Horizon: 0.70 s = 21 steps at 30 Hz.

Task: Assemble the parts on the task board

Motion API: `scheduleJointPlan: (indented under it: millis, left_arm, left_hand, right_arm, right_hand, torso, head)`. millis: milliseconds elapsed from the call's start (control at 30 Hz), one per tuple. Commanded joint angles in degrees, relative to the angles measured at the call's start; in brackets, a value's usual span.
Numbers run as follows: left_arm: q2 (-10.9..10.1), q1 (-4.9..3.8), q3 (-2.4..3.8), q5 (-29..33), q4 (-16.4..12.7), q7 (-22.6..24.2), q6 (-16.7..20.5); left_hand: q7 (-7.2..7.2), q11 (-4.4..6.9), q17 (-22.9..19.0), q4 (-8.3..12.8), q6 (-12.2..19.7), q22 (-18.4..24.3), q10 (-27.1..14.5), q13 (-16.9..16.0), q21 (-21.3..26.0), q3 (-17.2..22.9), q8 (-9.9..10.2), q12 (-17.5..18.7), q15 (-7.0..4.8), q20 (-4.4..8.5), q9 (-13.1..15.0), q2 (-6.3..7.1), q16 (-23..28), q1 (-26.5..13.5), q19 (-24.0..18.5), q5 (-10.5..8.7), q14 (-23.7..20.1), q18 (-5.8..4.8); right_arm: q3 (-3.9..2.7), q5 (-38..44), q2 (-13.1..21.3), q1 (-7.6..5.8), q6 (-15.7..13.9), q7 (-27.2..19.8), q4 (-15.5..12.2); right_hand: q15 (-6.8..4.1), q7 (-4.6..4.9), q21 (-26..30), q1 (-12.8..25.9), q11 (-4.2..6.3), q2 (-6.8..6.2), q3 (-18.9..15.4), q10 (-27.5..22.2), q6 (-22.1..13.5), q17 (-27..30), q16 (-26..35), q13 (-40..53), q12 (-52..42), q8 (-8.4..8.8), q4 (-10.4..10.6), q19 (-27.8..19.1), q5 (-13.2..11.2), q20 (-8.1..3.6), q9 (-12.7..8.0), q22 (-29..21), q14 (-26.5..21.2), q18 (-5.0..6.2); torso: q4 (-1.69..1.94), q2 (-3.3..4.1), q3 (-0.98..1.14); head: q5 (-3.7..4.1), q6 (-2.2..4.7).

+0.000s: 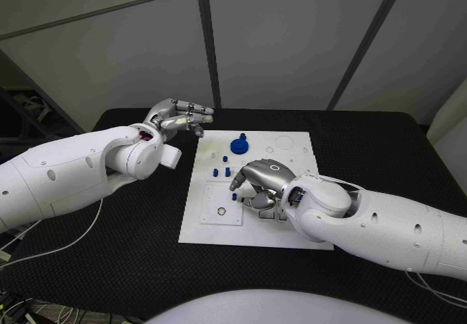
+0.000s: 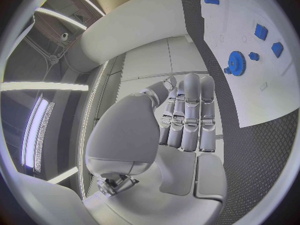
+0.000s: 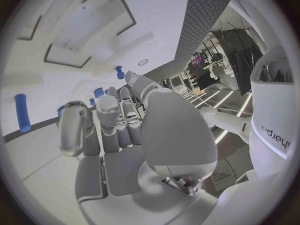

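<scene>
The task board [image 1: 292, 152] lies flat in the middle of the black table [image 1: 389, 148], a white plate with shallow outlines and recesses cut into it. Near its far edge stands a blue gear-shaped part [image 1: 239, 144], which the left wrist view shows as a toothed disc [image 2: 237, 62] with two smaller blue blocks just beside it. A few small blue pegs [image 1: 224, 160] lie on the board between the gear and the right hand, and the right wrist view shows a blue cylinder [image 3: 22, 112] lying on the white plate apart from the fingers, plus another short blue peg [image 3: 119, 72] past the fingertips. The right hand [image 1: 259, 181] hangs over the middle of the board, palm down, its fingers [image 3: 107, 110] curled inward and downward toward the plate; they pinch none of the small blue pieces. The left hand [image 1: 178, 116] is raised above the table just off the board's far left corner, clear of the plate. Its fingers [image 2: 190, 110] lie straight and pressed side by side with the thumb reaching forward beside them, and nothing is in it.
</scene>
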<state>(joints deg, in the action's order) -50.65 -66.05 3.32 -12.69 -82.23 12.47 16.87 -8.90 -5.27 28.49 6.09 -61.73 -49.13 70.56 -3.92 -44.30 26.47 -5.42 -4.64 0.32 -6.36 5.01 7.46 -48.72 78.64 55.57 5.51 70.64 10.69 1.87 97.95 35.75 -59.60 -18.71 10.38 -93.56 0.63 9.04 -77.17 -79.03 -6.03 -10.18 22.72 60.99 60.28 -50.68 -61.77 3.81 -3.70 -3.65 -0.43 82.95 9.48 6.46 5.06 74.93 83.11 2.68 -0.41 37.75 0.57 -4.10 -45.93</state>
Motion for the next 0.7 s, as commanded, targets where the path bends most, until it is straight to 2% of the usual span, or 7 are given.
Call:
scheduleJointPlan:
  millis: [33,100,167,233,367,467,700]
  left_arm:
    - [-0.04,-0.08,0.06,0.20,0.10,-0.05,-0.78]
    - [-0.07,-0.08,0.05,0.21,0.15,-0.10,-0.84]
    - [-0.09,-0.08,0.05,0.21,0.15,-0.13,-0.92]
    - [-0.12,-0.07,0.04,0.21,0.16,-0.13,-1.05]
    - [-0.14,-0.04,0.02,0.21,0.11,-0.03,-1.23]
    - [-0.11,-0.03,0.02,0.21,0.06,0.14,-1.36]
    - [-0.11,-0.01,0.01,0.21,-0.05,0.46,-1.45]
  left_hand:
    - [-0.20,0.10,-0.05,0.25,-0.01,0.07,-0.48,0.07,0.15,-0.18,0.18,0.23,0.13,-0.19,-0.06,-0.27,0.25,-0.11,-0.02,-0.40,0.01,-0.23]
    - [-0.20,0.10,-0.05,0.25,-0.01,0.07,-0.48,0.07,0.15,-0.18,0.18,0.23,0.13,-0.19,-0.06,-0.27,0.25,-0.11,-0.02,-0.40,0.01,-0.23]
    - [-0.21,0.09,-0.06,0.23,-0.01,0.09,-0.50,0.07,0.18,-0.17,0.19,0.24,0.13,-0.20,-0.07,-0.33,0.28,-0.13,-0.01,-0.45,0.01,-0.23]
    - [-0.21,0.09,-0.06,0.23,-0.01,0.09,-0.50,0.07,0.18,-0.17,0.19,0.24,0.13,-0.20,-0.07,-0.33,0.28,-0.13,-0.01,-0.45,0.01,-0.23]
    - [-0.20,0.09,-0.07,0.21,-0.04,0.10,-0.48,0.06,0.21,-0.17,0.18,0.23,0.14,-0.21,-0.06,-0.40,0.30,-0.14,-0.01,-0.50,0.02,-0.23]
    - [-0.20,0.09,-0.07,0.21,-0.04,0.10,-0.48,0.06,0.21,-0.17,0.18,0.23,0.14,-0.21,-0.06,-0.40,0.30,-0.14,-0.01,-0.50,0.02,-0.23]
    - [-0.19,0.10,-0.08,0.18,-0.09,0.12,-0.44,0.05,0.25,-0.17,0.17,0.20,0.14,-0.22,-0.05,-0.49,0.33,-0.17,0.00,-0.56,0.03,-0.23]
  right_arm:
    - [-0.08,-2.52,2.00,-0.08,-6.68,-2.28,-2.18]
    - [-0.34,-3.33,3.65,-0.10,-7.49,-2.30,-3.39]
    - [-1.50,-4.03,5.13,-0.14,-7.26,-1.84,-3.99]
    - [-2.56,-4.56,6.60,-0.44,-5.99,-1.03,-4.09]
    - [-3.95,-4.94,8.69,-1.82,-1.79,0.34,-3.26]
    - [-4.43,-4.40,9.67,-2.77,1.19,1.32,-2.46]
    - [-4.76,-2.61,10.06,-3.57,8.01,5.16,-1.27]
  right_hand:
    - [-0.02,0.12,0.24,-0.01,0.02,-0.47,-0.38,-0.20,-0.16,0.34,0.22,0.09,-0.42,-0.05,0.04,-0.23,-0.27,0.19,-0.06,4.76,-0.23,0.75]
    - [-0.03,0.11,0.27,-0.06,0.04,-0.24,-0.43,-0.04,-0.05,0.43,0.22,0.13,-0.59,-0.10,0.06,-0.18,-0.05,0.20,-0.08,4.74,-0.19,0.75]
    - [-0.05,0.06,0.20,-0.16,0.09,0.00,-0.42,0.22,0.06,0.46,0.17,0.18,-0.78,-0.13,0.05,-0.08,0.20,0.19,-0.10,4.80,-0.14,0.73]
    - [-0.07,0.03,0.04,-0.19,0.12,0.12,-0.41,0.40,0.12,0.32,0.02,0.21,-0.90,-0.14,0.05,0.04,0.30,0.18,-0.12,4.93,-0.07,0.68]
    - [-0.11,-0.15,-0.69,0.10,0.22,-0.14,-0.91,0.46,-0.28,-1.40,-1.50,0.16,-0.92,0.03,0.15,0.55,-0.17,0.15,-0.29,5.50,0.50,0.49]
    - [-0.17,-0.38,-1.31,0.12,0.34,-0.29,-1.26,0.60,-0.55,-2.20,-2.30,0.15,-0.90,0.07,0.15,0.95,-0.47,0.11,-0.41,6.00,0.81,0.33]
    - [0.03,-0.38,-0.91,-0.18,0.06,-0.33,-3.47,-1.44,-0.89,-1.88,-2.76,-0.14,0.09,0.02,0.64,0.93,-1.27,0.22,-0.73,5.75,0.85,0.39]
  torso:
    - [-0.06,-0.05,0.00]
    - [-0.10,-0.04,-0.01]
    - [-0.12,-0.05,-0.04]
    - [-0.21,-0.05,-0.03]
    - [-0.23,-0.03,-0.04]
    - [-0.19,0.02,-0.11]
    - [-0.06,0.05,-0.07]
  head:
    - [0.06,0.13]
    - [0.28,0.40]
    - [0.45,0.57]
    - [0.65,0.85]
    - [0.94,1.14]
    - [1.29,1.31]
    - [1.58,1.40]
